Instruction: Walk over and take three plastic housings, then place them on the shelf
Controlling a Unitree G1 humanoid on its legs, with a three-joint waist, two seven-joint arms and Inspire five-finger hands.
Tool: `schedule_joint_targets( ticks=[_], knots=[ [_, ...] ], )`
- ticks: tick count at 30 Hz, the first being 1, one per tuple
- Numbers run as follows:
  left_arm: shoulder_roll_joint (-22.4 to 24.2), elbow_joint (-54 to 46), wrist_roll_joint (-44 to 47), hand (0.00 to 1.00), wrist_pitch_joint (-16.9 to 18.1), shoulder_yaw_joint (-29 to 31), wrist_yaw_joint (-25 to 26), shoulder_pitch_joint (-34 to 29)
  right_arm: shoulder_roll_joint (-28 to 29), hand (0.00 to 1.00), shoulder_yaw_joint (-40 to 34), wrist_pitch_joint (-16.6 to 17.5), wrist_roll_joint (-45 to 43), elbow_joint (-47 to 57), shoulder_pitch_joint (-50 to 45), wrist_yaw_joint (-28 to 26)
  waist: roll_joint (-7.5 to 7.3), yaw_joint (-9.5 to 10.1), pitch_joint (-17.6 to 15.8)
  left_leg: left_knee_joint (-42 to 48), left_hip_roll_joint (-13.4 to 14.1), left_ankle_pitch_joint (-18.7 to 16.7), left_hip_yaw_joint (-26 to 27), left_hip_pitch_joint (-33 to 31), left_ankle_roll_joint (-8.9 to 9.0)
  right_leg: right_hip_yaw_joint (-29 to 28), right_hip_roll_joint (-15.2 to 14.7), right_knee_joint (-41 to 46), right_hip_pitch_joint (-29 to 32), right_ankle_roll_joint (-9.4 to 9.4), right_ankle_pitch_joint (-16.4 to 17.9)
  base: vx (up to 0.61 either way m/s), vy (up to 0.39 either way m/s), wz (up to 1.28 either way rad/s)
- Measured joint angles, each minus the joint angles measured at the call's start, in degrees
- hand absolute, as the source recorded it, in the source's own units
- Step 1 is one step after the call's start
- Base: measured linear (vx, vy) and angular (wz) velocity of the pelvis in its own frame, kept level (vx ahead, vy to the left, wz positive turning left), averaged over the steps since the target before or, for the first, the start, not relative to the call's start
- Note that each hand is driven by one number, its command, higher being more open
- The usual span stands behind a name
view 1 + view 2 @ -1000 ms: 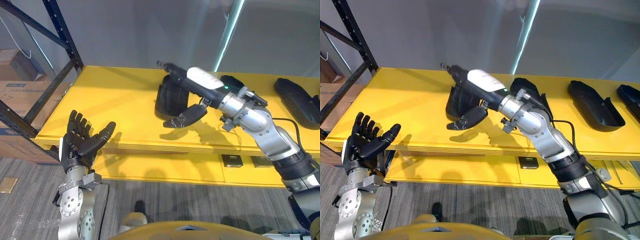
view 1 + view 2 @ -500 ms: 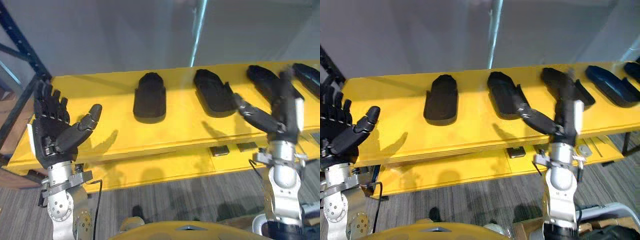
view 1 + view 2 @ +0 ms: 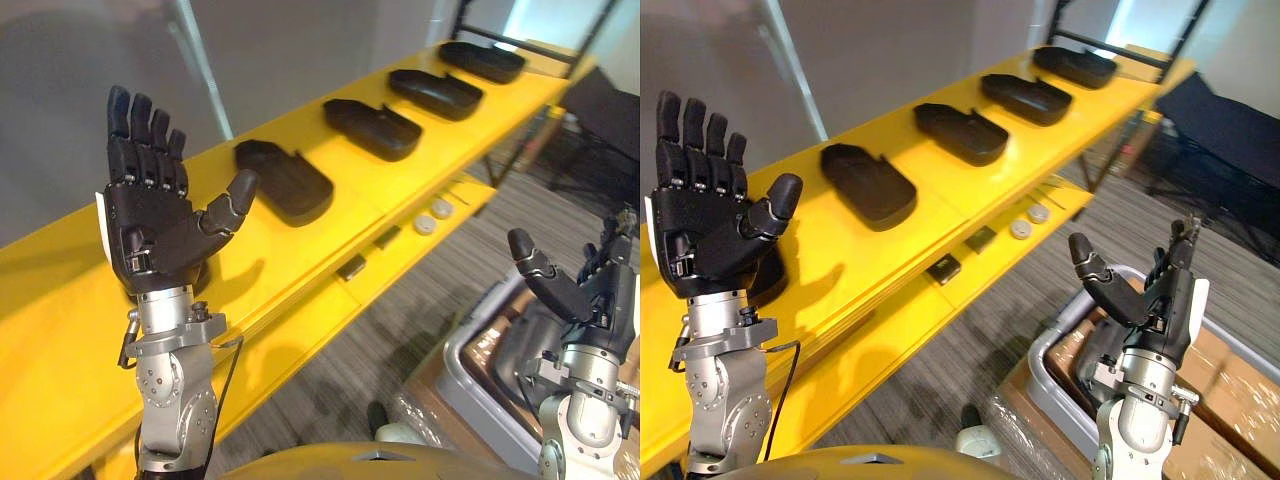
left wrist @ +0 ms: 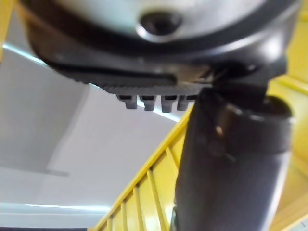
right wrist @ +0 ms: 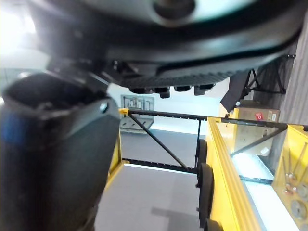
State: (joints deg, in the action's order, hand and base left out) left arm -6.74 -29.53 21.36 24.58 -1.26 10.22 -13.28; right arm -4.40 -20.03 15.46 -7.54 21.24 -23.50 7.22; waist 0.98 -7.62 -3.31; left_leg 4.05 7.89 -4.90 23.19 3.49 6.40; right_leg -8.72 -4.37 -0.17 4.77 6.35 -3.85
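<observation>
as i look along the yellow bench [image 3: 950, 200], a row of black plastic housings [image 3: 868, 185] lies on it: long, shallow shells with rounded ends, well apart from both hands. my left hand [image 3: 150, 225] is raised, palm toward me, fingers straight and apart. my right hand [image 3: 1150, 300] hangs above a grey bin [image 3: 1045, 385], fingers apart, empty.

five black housings [image 3: 285, 181] on the yellow shelf [image 3: 300, 245], two round discs [image 3: 425, 224]

Silver-grey jointed forearms carry the matte black left hand [image 3: 150, 232] and right hand [image 3: 1162, 300].
</observation>
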Motion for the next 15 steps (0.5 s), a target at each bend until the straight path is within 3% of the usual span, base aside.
schedule_joint_targets(
  ticks=[4, 7, 11, 13, 15],
  knots=[
    [0.87, 0.01, -1.56, 1.00, -0.24, -2.44, 2.38, -0.19, -0.01, 1.00, 0.78, 0.47, -2.25, -0.01, 0.15, -0.74, 1.52, 0.40, -0.50, 9.21, 1.68, -7.68, -9.32, -1.56, 0.01, -5.85, 3.11, 0.15, 0.38, -0.16, -0.83, 0.08, 0.003, -0.96],
    [2.17, 0.01, -1.75, 1.00, -1.17, -3.00, 2.63, -0.31, -0.02, 1.00, 4.80, 1.28, -2.31, -0.02, 0.79, -0.90, 2.17, 1.41, -0.71, 12.07, 1.38, -10.98, -14.39, -2.09, -0.52, -8.78, 3.94, 0.25, 0.91, 0.34, -1.17, 0.04, 0.093, -0.65],
    [2.41, -0.02, -1.59, 1.00, -1.31, -3.39, 2.15, -0.15, 0.29, 1.00, 15.65, 1.40, -2.11, -0.37, 3.04, -0.10, 1.97, 3.15, -0.81, 14.02, 0.59, -12.67, -13.83, -3.01, -1.21, -9.43, 3.51, 2.28, 2.45, 0.56, -0.91, -0.02, 0.104, -0.14],
    [2.40, -0.08, -1.70, 1.00, -1.14, -4.70, 1.40, 0.07, 1.78, 1.00, 20.80, 1.37, -2.03, -1.42, 2.36, 0.85, 2.19, 4.61, -1.33, 18.41, 0.51, -14.50, -15.14, -4.60, -1.57, -8.65, 3.55, 8.28, 4.43, 1.21, 1.97, -0.04, 0.084, 0.26],
    [2.31, -0.16, -1.67, 1.00, -0.96, -5.31, 0.31, 0.14, 4.60, 1.00, 22.27, 1.37, -1.90, -3.03, 1.63, 1.12, 2.12, 4.79, -2.50, 21.86, 0.09, -15.85, -16.06, -4.92, -2.14, -7.45, 3.90, 15.38, 6.23, 1.37, 4.32, -0.07, 0.070, 0.25]
  ],
)
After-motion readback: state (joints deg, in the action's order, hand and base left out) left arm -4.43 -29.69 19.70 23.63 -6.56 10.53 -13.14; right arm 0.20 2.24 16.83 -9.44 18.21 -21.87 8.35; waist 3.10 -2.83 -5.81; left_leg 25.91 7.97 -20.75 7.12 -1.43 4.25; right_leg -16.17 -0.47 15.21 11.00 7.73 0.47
